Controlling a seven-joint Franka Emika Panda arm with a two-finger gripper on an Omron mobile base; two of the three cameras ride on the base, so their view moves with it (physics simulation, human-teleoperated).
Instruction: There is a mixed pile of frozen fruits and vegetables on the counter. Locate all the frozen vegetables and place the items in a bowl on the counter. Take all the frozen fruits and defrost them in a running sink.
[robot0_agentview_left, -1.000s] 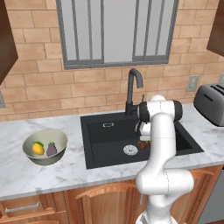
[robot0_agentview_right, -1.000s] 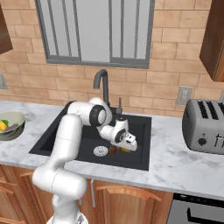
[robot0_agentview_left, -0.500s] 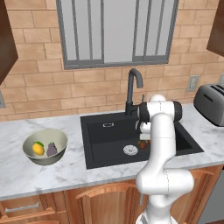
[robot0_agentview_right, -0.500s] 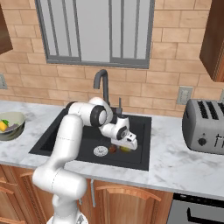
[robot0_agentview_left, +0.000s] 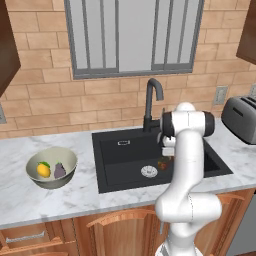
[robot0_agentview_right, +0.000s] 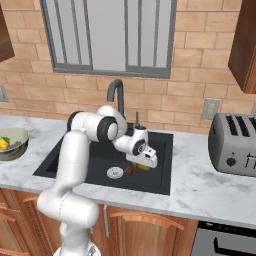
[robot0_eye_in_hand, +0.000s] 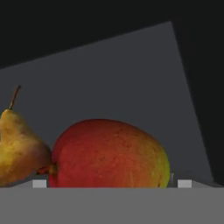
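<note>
My gripper (robot0_agentview_right: 145, 164) is low inside the black sink (robot0_agentview_right: 90, 152), its jaws open wide. The red, yellow and green oval fruit (robot0_eye_in_hand: 109, 153) lies on the sink floor between the fingertips (robot0_eye_in_hand: 184, 183), with a small gap on each side. Touching its left side in the hand view is the other fruit (robot0_eye_in_hand: 17, 146), brownish and stemmed; it appears as a dark red-brown lump (robot0_agentview_right: 128, 170) near the steel drain (robot0_agentview_right: 114, 173). On the counter (robot0_agentview_left: 60, 200) to the left, the pale bowl (robot0_agentview_left: 66, 156) holds the yellow-orange piece (robot0_agentview_left: 43, 170) and the purple-grey piece (robot0_agentview_left: 60, 170).
The tall black curved tap (robot0_agentview_left: 152, 100) rises behind the sink, close to my arm's elbow. A steel toaster (robot0_agentview_right: 235, 144) stands on the counter at the right. A brick wall and a window lie behind. No water shows at the tap.
The jaws have spread a little wider around the oval fruit, which now rests free on the sink floor. The arm has lifted a little.
</note>
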